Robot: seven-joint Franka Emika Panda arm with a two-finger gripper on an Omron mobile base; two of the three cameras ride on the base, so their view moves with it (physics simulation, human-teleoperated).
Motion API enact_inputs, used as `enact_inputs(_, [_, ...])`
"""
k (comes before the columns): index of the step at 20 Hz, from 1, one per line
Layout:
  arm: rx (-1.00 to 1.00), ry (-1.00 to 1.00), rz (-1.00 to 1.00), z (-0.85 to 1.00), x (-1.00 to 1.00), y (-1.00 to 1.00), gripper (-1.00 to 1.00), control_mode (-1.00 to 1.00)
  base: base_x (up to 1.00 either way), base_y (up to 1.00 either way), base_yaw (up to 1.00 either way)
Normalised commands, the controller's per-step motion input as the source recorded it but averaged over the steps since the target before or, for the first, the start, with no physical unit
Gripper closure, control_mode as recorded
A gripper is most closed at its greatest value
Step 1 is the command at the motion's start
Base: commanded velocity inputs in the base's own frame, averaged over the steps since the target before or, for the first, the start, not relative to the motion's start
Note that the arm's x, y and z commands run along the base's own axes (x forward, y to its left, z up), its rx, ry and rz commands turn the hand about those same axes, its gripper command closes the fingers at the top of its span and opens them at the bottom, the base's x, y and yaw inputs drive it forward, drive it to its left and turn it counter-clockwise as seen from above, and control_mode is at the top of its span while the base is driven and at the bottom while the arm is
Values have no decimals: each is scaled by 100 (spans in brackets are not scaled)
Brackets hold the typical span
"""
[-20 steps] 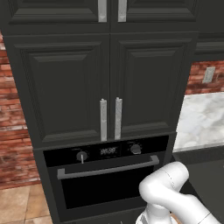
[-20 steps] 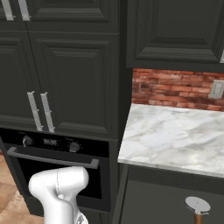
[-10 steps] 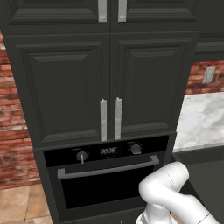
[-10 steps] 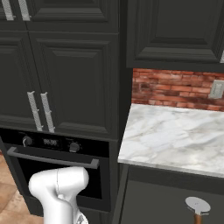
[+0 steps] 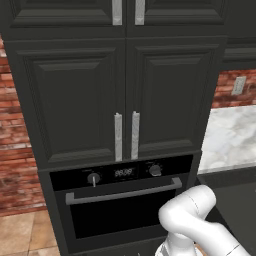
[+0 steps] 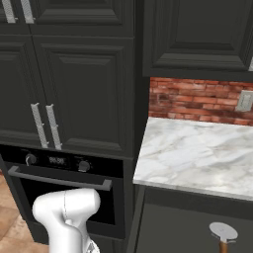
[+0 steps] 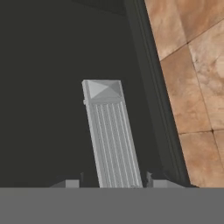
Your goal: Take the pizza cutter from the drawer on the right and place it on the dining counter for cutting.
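The pizza cutter (image 6: 223, 234) lies in the open drawer (image 6: 173, 227) at the lower right of the right base view, below the marble-topped bench (image 6: 197, 155) that runs along the brick wall (image 6: 197, 101). Its round silver wheel faces up and the top of its brown wooden handle runs off the bottom edge of that view. Nothing is touching it.

The white arm (image 6: 66, 215) rises at the lower left of the right base view, bent downward in front of the built-in oven (image 5: 122, 200), well apart from the cutter. In the left base view the same arm (image 5: 192, 220) sits at the lower right, in front of the oven's bar handle (image 5: 122, 192) and below the tall dark cabinet doors (image 5: 120, 95) with their two metal pulls.

The hand view looks along the jaws (image 7: 113, 183) at a ribbed grey metal handle (image 7: 111, 133) mounted on a dark cabinet front (image 7: 43, 109), with brown floor tiles (image 7: 192, 78) beside it. The two dark fingertips (image 7: 72, 183) stand on either side of the handle's near end, just beside it, parted a little wider than the handle; whether they touch it I cannot tell, so the jaws look partly open around the handle with no clear hold on it
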Motion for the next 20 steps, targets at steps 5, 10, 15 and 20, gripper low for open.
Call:
enact_inputs(5, [0,0,0,0,0,0,-100,-100,0,0,0])
enact_inputs(10, [0,0,0,0,-3,0,-100,-100,0,0,0])
enact_inputs(15, [0,0,0,0,-22,-4,-100,-100,0,0,0])
enact_inputs(20, [0,3,0,0,-50,-24,-100,-100,0,0,0])
